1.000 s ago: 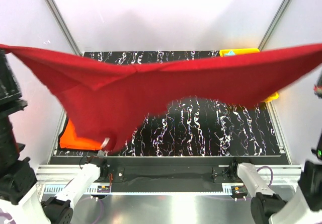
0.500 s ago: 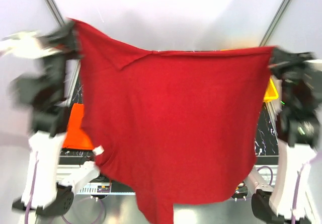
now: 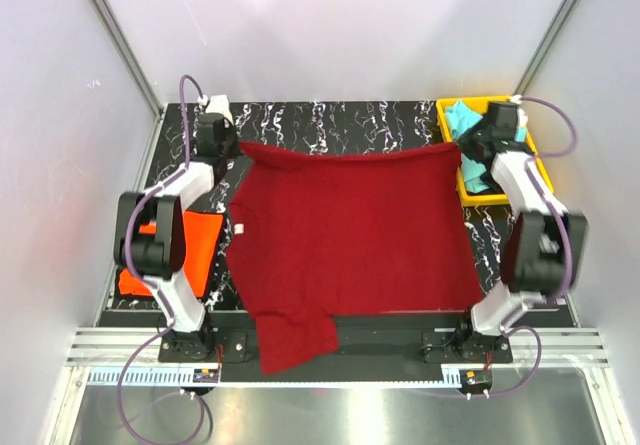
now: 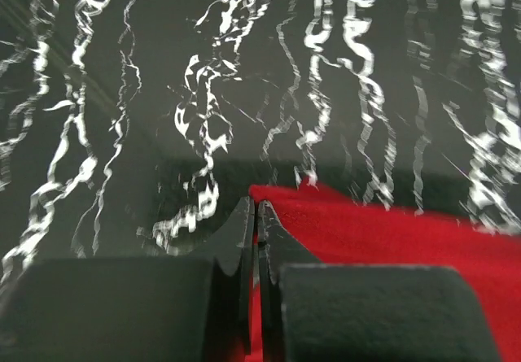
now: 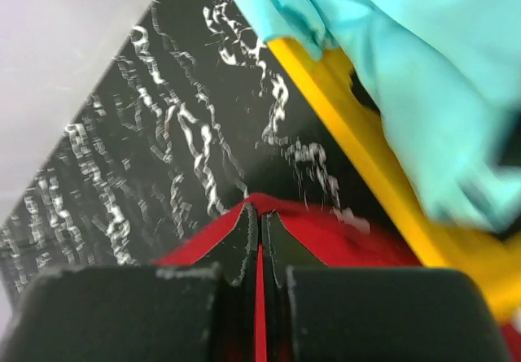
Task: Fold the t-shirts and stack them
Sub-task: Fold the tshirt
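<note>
The dark red t-shirt [image 3: 345, 230] lies spread flat mid-worktop [image 3: 330, 115], one part draped over the near edge. The left arm [image 3: 190, 180] and right arm [image 3: 525, 190] stretch toward the far edge. The left gripper [image 4: 256, 207] and right gripper [image 5: 259, 213] each pinch a far shirt corner, fingers pressed together.

Dark red t-shirt [image 3: 345, 235], plain, white neck label [image 3: 238, 229]. Orange t-shirt [image 3: 205, 250]. Turquoise t-shirt [image 3: 460, 118]. Tray [image 3: 472, 183] yellow. Table [image 3: 340, 120] black, white marbled veining.
</note>
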Robot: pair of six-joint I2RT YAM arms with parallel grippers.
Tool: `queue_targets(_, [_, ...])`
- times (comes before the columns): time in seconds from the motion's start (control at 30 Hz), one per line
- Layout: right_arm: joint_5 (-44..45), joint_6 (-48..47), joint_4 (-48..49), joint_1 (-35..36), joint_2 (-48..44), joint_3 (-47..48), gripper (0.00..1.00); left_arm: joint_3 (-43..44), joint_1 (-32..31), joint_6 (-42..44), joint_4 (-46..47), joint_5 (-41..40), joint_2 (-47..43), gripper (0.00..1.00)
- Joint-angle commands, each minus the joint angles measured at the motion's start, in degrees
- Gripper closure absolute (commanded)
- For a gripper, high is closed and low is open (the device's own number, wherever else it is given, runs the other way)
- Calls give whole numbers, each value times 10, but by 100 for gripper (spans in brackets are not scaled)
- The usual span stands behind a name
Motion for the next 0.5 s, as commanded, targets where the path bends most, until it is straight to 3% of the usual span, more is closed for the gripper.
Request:
queue_targets(0.0, [-43, -33, 80, 4, 87, 92, 100, 112, 25, -35, 85, 27, 62, 100])
queue_targets(0.27, [-69, -62, 79, 7, 226, 170, 100, 209, 31, -38, 43, 59, 150, 100])
queue_targets(0.47, [-80, -82, 68, 7, 265, 209, 100, 201, 31, -82, 28, 86, 144, 100])
